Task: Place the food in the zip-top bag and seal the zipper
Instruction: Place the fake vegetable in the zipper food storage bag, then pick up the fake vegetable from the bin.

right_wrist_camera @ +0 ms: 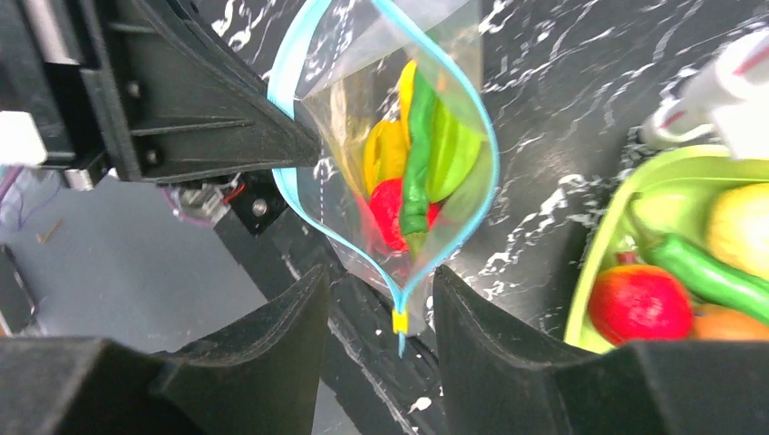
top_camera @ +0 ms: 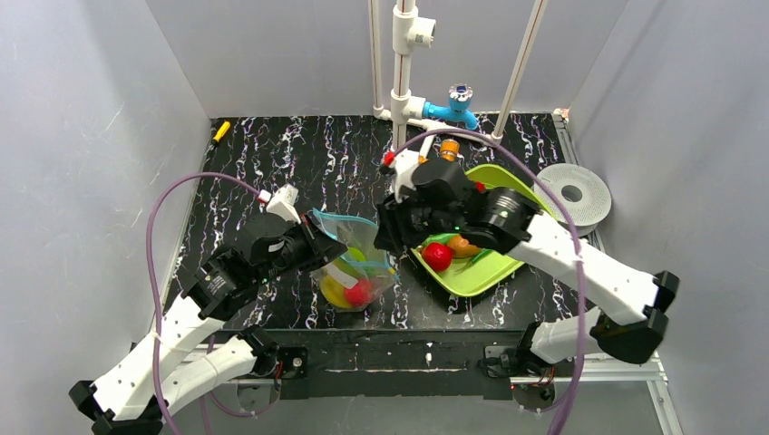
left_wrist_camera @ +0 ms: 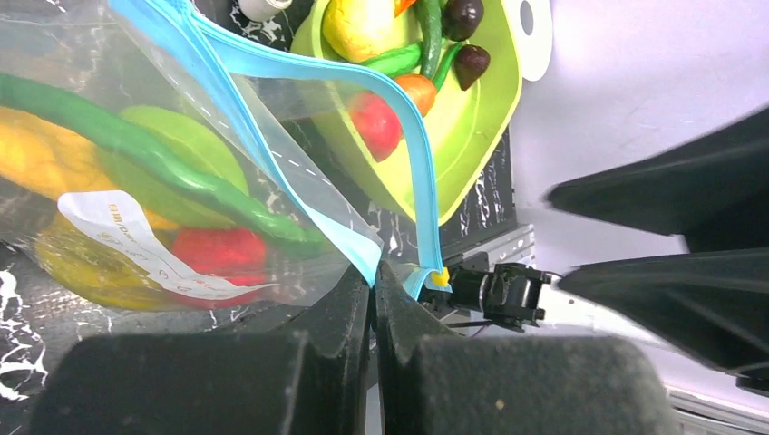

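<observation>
One zipper [left_wrist_camera: 420, 190] edge, pinched in left hand [left_wrist_camera: 373, 275]

Mouth of zip-top bag [right_wrist_camera: 392, 154] open, perhaps narrow; tray [right_wrist_camera: 594, 272] near.

On the desk [top_camera: 272, 163] before us, the zip-top bag [top_camera: 349, 237] lies left of the tray [top_camera: 476, 275], with food [top_camera: 358, 292] inside it and more on the tray. The left gripper [top_camera: 325, 246] meets the bag's left side. The right gripper [top_camera: 390, 240] hangs between bag and tray. A tap [top_camera: 456, 102] stands behind.
</observation>
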{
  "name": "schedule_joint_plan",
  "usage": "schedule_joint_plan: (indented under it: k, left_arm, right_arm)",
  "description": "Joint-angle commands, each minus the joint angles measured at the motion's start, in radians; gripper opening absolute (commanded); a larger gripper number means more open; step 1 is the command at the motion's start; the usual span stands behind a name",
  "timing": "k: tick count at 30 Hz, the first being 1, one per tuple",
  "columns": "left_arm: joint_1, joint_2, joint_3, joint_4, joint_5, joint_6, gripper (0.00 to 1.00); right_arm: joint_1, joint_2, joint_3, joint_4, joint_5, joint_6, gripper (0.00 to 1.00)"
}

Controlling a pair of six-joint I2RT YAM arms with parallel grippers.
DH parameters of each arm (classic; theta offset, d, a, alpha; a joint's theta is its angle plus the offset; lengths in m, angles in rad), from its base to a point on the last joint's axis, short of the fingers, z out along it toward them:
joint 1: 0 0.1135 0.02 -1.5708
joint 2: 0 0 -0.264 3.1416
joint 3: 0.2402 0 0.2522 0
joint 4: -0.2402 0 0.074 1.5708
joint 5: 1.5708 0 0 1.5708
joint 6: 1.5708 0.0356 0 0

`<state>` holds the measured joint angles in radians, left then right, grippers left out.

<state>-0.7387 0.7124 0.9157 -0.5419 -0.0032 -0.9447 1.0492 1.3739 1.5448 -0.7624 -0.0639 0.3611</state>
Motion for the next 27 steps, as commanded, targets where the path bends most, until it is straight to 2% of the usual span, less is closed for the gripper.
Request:
schedule_joint_plan:
  k: [1, 8, 16, 20, 27]
  left_arm:
    - [0.000, 0.019, 0.051, -0.055, -0.068, 0.050, 0.00]
    - [0.001, 0.000, 0.044, -0.087, -0.111, 0.050, 0.00]
    - [0.000, 0.012, 0.091, -0.132, -0.143, 0.086, 0.00]
    - [0.000, 0.026, 0.110, -0.147, -0.142, 0.102, 0.00]
    - [0.001, 0.026, 0.116, -0.148, -0.141, 0.094, 0.00]
  right_arm:
    - [-0.002, -0.138, 0.005, 0.038, 0.203, -0.029, 0.52]
    - [-0.060, -0.357, -0.223, 0.150, 0.427, 0.005, 0.57]
    - [-0.214, -0.514, -0.468, 0.136, 0.525, 0.124, 0.58]
    - [-0.344, -0.601, -0.631, 0.172, 0.460, 0.192, 0.59]
    - [-0.490, -0.508, -0.632, 0.156, 0.308, 0.207, 0.59]
